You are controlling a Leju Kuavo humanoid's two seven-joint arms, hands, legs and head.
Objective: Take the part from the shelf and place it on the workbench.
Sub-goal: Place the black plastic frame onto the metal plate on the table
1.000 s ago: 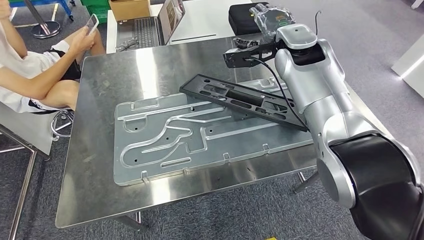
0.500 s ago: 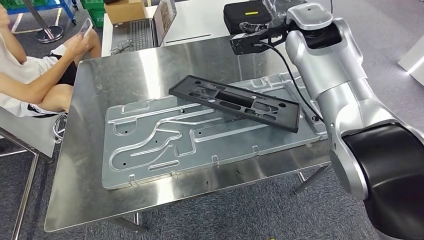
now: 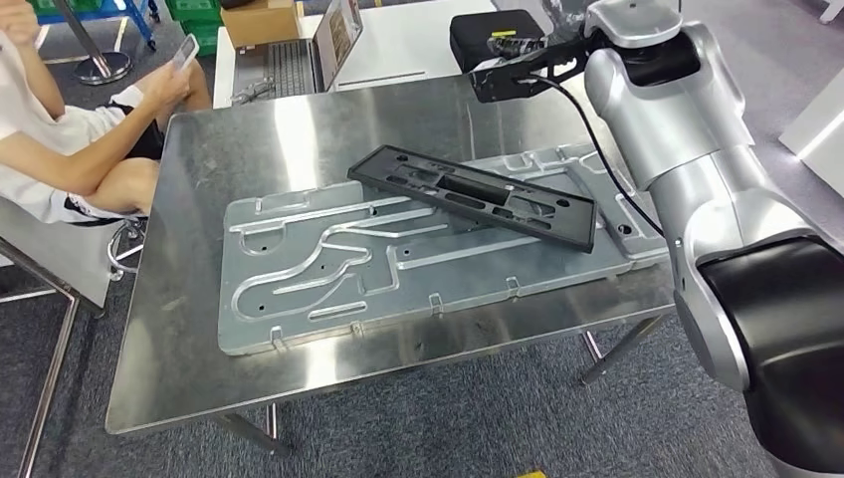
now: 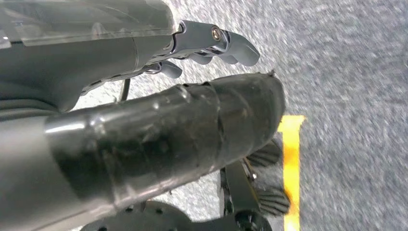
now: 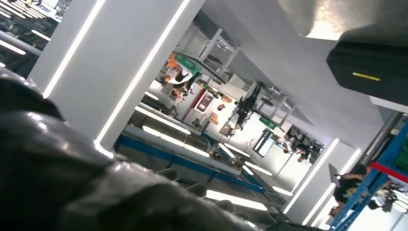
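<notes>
Right hand point(image 3: 542, 45) was raised over the far right edge of the stainless steel tabletop point(image 3: 199, 349), well apart from the part; whether its fingers were apart or together could not be told. Left hand point(image 4: 211, 45) was seen hanging over grey carpet floor point(image 4: 346, 57) beside a yellow floor stripe point(image 4: 291, 163), fingers extended and slightly bent, nothing held. Long black plastic frame part point(image 3: 473, 195) was laid flat, resting across the far right portion of the large grooved aluminium plate point(image 3: 328, 269) on the tabletop. A black case point(image 3: 478, 35) was noted just behind the right hand. A seated person point(image 3: 70, 149) with a phone point(image 3: 184, 50) was at the tabletop's left.
</notes>
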